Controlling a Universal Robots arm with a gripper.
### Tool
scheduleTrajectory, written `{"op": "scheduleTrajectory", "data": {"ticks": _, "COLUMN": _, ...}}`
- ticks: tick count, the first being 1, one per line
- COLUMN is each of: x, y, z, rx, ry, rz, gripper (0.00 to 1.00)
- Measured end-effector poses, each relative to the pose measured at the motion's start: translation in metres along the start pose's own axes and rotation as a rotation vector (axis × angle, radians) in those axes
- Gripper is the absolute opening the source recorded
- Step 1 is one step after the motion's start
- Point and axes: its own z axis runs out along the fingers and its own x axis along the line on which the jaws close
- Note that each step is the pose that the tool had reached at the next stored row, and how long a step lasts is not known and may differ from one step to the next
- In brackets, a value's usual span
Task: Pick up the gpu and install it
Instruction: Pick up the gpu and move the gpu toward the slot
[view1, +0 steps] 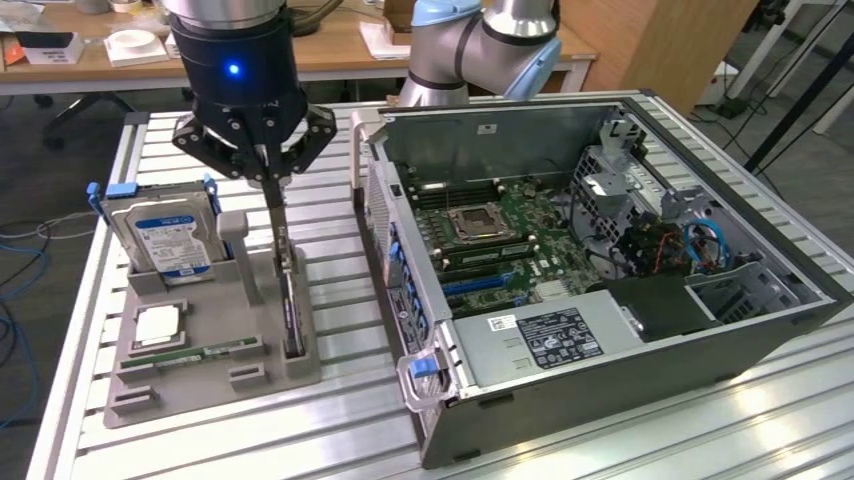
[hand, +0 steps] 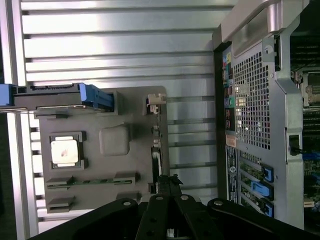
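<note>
The gpu stands on edge as a thin dark card in a slot of the grey holder, towards the exterior view's left of the open computer case. My gripper comes down from above, its fingers shut on nothing above the card's upper edge at the far end. In the wrist view the gripper is closed above the dark edge of the gpu in the holder. The motherboard lies exposed inside the case.
On the holder also stand a silver hard drive with a blue label, a processor and a thin memory stick. The case's rear panel rises close to the holder. A second robot arm base stands behind the case.
</note>
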Motion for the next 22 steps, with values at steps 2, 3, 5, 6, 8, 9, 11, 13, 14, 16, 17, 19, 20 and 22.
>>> {"op": "scheduleTrajectory", "data": {"ticks": 2, "x": -0.003, "y": -0.0002, "z": 0.0039, "rx": 0.0000, "ry": -0.0001, "rz": 0.000, "gripper": 0.11}}
{"op": "scheduleTrajectory", "data": {"ticks": 3, "x": -0.003, "y": -0.0003, "z": 0.0056, "rx": 0.0001, "ry": 0.0000, "rz": 0.000, "gripper": 0.11}}
{"op": "scheduleTrajectory", "data": {"ticks": 5, "x": -0.003, "y": -0.0007, "z": 0.0091, "rx": 0.0002, "ry": 0.0001, "rz": 0.000, "gripper": 0.17}}
{"op": "scheduleTrajectory", "data": {"ticks": 6, "x": -0.003, "y": -0.0023, "z": 0.0108, "rx": 0.0002, "ry": 0.0001, "rz": 0.000, "gripper": 0.23}}
{"op": "scheduleTrajectory", "data": {"ticks": 8, "x": -0.002, "y": -0.0067, "z": 0.0145, "rx": 0.0001, "ry": -0.0001, "rz": 0.000, "gripper": 0.29}}
{"op": "scheduleTrajectory", "data": {"ticks": 9, "x": -0.002, "y": -0.0090, "z": 0.0162, "rx": 0.0001, "ry": 0.0000, "rz": 0.000, "gripper": 0.35}}
{"op": "scheduleTrajectory", "data": {"ticks": 11, "x": -0.001, "y": -0.0136, "z": 0.0196, "rx": 0.0001, "ry": 0.0001, "rz": 0.000, "gripper": 0.41}}
{"op": "scheduleTrajectory", "data": {"ticks": 13, "x": -0.001, "y": -0.0179, "z": 0.0231, "rx": 0.0000, "ry": -0.0001, "rz": 0.000, "gripper": 0.47}}
{"op": "scheduleTrajectory", "data": {"ticks": 14, "x": -0.001, "y": -0.0196, "z": 0.0248, "rx": 0.0000, "ry": -0.0001, "rz": 0.001, "gripper": 0.47}}
{"op": "scheduleTrajectory", "data": {"ticks": 16, "x": -0.001, "y": -0.0222, "z": 0.0284, "rx": 0.0001, "ry": -0.0003, "rz": 0.004, "gripper": 0.47}}
{"op": "scheduleTrajectory", "data": {"ticks": 17, "x": 0.000, "y": -0.0233, "z": 0.0302, "rx": 0.0003, "ry": -0.0002, "rz": 0.006, "gripper": 0.47}}
{"op": "scheduleTrajectory", "data": {"ticks": 19, "x": 0.000, "y": -0.0250, "z": 0.0337, "rx": 0.0005, "ry": -0.0004, "rz": 0.011, "gripper": 0.47}}
{"op": "scheduleTrajectory", "data": {"ticks": 20, "x": 0.000, "y": -0.0257, "z": 0.0355, "rx": 0.0005, "ry": -0.0005, "rz": 0.013, "gripper": 0.47}}
{"op": "scheduleTrajectory", "data": {"ticks": 22, "x": 0.000, "y": -0.0264, "z": 0.0391, "rx": 0.0007, "ry": -0.0006, "rz": 0.016, "gripper": 0.47}}
